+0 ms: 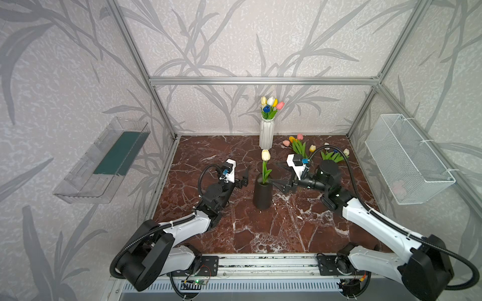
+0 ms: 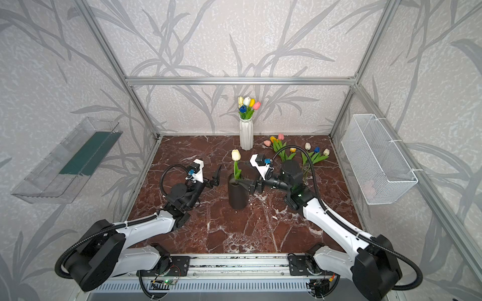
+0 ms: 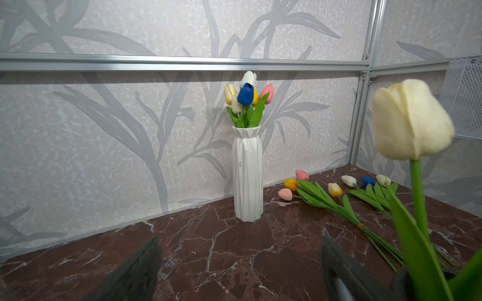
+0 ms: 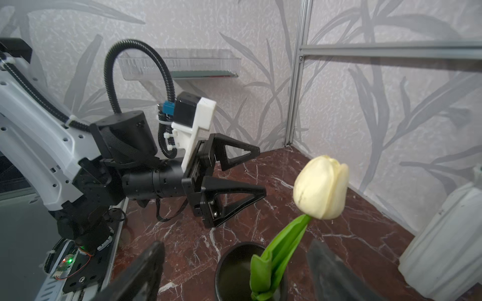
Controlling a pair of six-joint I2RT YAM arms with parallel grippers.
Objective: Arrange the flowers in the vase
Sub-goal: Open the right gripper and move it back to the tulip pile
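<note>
While my right gripper (image 1: 273,172) hangs at the black vase (image 1: 263,195): jaws wide apart, one on each side of the stem, clamped on nothing.
Cream tulip (image 1: 265,154): standing in the black vase, stem down inside, head well above the rim, close to upright.
Left gripper (image 4: 262,172): jaws apart as well and empty, near the vase's other side but not touching it.
Loose tulips (image 1: 300,147): two heaps lying flat on the table (image 1: 260,234) toward the far right corner, beyond my right wrist.
White vase (image 1: 266,133): against the back wall, already holding a bunch.
Progress: one flower in the black vase by my reckoning, the heaps not yet dealt with.
Snag risk: a leaf sits between my right jaws, and backing out crooked could hook it and pull the tulip out.
Tip risk: the black vase is tall, so a finger knocking its rim could topple it.
Next-pick risk: one heap looks banded at the stems, so pinching one stem may drag the lot, and my cable loop hangs close above them.
</note>
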